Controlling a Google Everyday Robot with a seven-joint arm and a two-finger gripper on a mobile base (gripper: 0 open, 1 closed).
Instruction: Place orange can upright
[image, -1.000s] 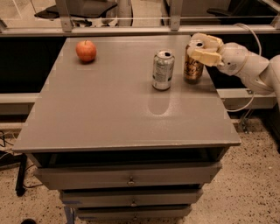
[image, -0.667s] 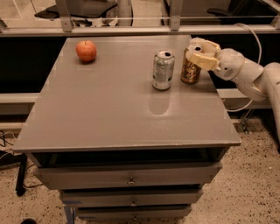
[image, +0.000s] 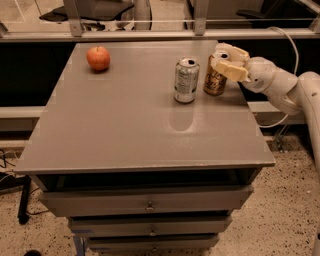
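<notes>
The orange can (image: 214, 83) stands upright on the grey table (image: 125, 130), at its right side near the far edge, and looks to rest on the surface. My gripper (image: 220, 58) reaches in from the right and is opening around the can's upper part, one cream finger behind it and one in front. The can's top is partly hidden by the fingers. A silver-grey can (image: 186, 80) stands upright just to the left of the orange can, with a small gap between them.
A red apple (image: 98, 58) sits at the table's far left. My white arm (image: 280, 82) extends beyond the table's right edge. A metal rail (image: 150, 34) runs behind the table. Drawers (image: 150, 205) are below the front edge.
My gripper has carried the orange can a little to the left and down, closer to the silver-grey can. The apple and the silver-grey can have not moved.
</notes>
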